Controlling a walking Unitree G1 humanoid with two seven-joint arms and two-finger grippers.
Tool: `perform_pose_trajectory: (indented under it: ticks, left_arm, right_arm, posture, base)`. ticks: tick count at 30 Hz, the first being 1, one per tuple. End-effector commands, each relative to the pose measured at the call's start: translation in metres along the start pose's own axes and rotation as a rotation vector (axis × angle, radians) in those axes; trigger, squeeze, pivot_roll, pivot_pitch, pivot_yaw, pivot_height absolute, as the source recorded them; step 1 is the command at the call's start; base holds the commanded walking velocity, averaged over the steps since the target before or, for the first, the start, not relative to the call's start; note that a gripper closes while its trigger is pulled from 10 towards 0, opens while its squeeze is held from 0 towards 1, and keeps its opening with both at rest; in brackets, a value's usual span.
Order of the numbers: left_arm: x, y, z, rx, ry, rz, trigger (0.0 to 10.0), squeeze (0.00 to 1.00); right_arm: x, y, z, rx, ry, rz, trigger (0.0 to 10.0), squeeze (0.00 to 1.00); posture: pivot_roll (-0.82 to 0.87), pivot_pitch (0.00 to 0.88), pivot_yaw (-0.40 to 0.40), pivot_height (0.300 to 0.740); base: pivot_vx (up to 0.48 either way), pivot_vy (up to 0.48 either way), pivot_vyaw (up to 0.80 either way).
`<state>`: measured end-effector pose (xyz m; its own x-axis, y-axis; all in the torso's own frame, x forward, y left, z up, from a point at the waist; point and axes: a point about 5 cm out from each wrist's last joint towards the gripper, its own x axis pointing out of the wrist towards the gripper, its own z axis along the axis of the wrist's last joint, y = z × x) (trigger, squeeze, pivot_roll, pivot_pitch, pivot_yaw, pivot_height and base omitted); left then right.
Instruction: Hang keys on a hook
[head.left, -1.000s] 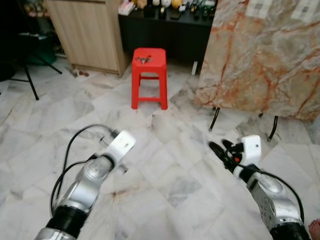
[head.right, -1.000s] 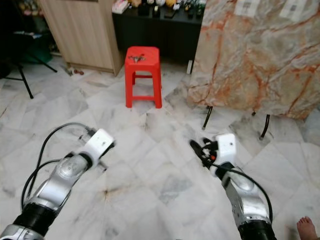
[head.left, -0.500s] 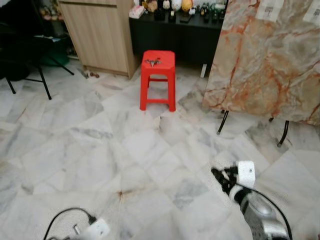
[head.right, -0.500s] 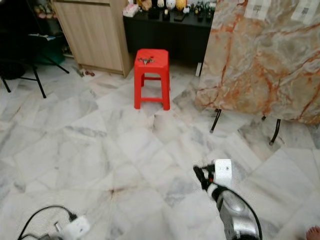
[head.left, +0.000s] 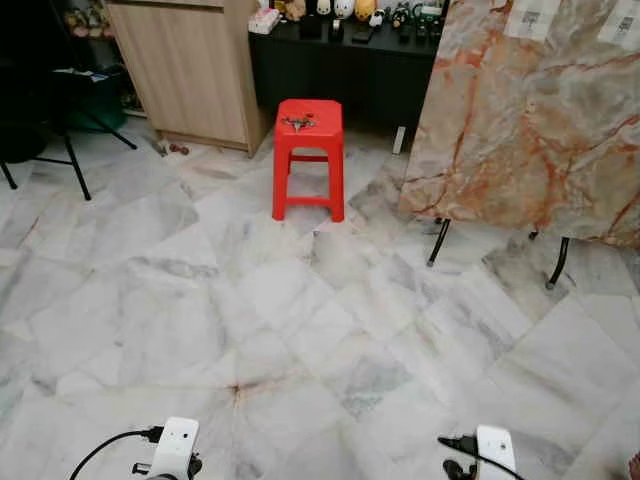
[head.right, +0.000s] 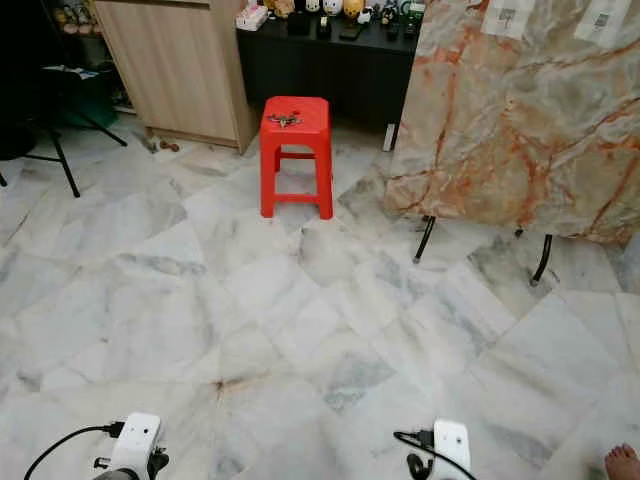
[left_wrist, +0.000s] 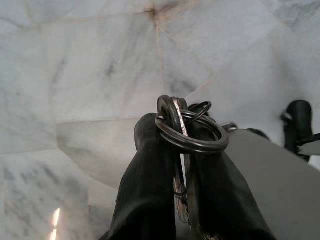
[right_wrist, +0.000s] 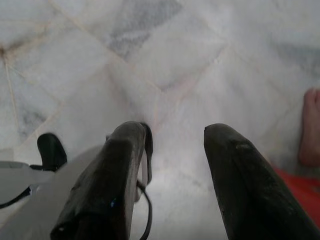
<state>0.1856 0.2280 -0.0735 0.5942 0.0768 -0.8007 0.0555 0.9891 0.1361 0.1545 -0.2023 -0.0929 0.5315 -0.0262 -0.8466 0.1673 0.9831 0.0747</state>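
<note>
Left gripper (left_wrist: 182, 165) pinches the keys (left_wrist: 187, 131), right gripper (right_wrist: 172, 165) gapes empty; red stool (head.left: 309, 152) ahead, next find a hook.

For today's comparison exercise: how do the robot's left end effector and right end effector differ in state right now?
The left end effector has its fingers pressed together on a bunch of keys on metal rings; the right end effector has its fingers spread apart with nothing between them. A person's bare foot lies near the right one, none by the left. Both have black fingers and hang low over the marble floor.
</note>
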Motion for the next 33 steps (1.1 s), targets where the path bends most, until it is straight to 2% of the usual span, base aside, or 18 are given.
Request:
perform_pose_trajectory:
  ticks: [1, 7, 13, 19, 26, 33]
  left_arm:
    - [-0.001, -0.002, -0.006, -0.036, 0.015, 0.002, 10.0, 0.0]
    - [0.002, -0.006, 0.006, -0.041, -0.037, -0.001, 10.0, 0.0]
    - [0.002, -0.007, 0.004, -0.057, -0.023, 0.006, 10.0, 0.0]
    - [0.001, -0.007, -0.005, -0.071, 0.007, 0.003, 10.0, 0.0]
    - [-0.001, -0.005, -0.009, -0.112, -0.003, 0.005, 10.0, 0.0]
    - [-0.002, -0.004, -0.014, -0.091, 0.003, 0.011, 10.0, 0.0]
  right_arm:
    - [-0.001, -0.001, -0.007, 0.029, 0.011, -0.015, 10.0, 0.0]
    - [0.0, 0.0, -0.001, 0.064, -0.023, -0.011, 10.0, 0.0]
    - [-0.003, -0.019, 0.001, 0.062, -0.015, -0.041, 10.0, 0.0]
    - [-0.002, -0.014, -0.004, 0.062, 0.0, -0.043, 10.0, 0.0]
    - [-0.002, -0.009, -0.012, 0.066, 0.025, -0.037, 10.0, 0.0]
    - [-0.002, -0.006, -0.011, 0.063, 0.026, -0.028, 10.0, 0.0]
  posture:
    - [-0.13, 0.103, -0.026, 0.727]
    - [-0.14, 0.096, -0.021, 0.727]
    - [-0.14, 0.087, -0.022, 0.727]
    - [-0.15, 0.081, -0.02, 0.727]
    - [-0.15, 0.067, -0.018, 0.727]
    - [-0.15, 0.059, -0.012, 0.727]
  base:
    - [0.0, 0.0, 0.0]
    - [0.0, -0.148, 0.0]
    - [0.0, -0.349, 0.0]
    - [0.0, -0.052, 0.0]
    - [0.0, 0.0, -0.78]
    - [0.0, 0.0, -0.77]
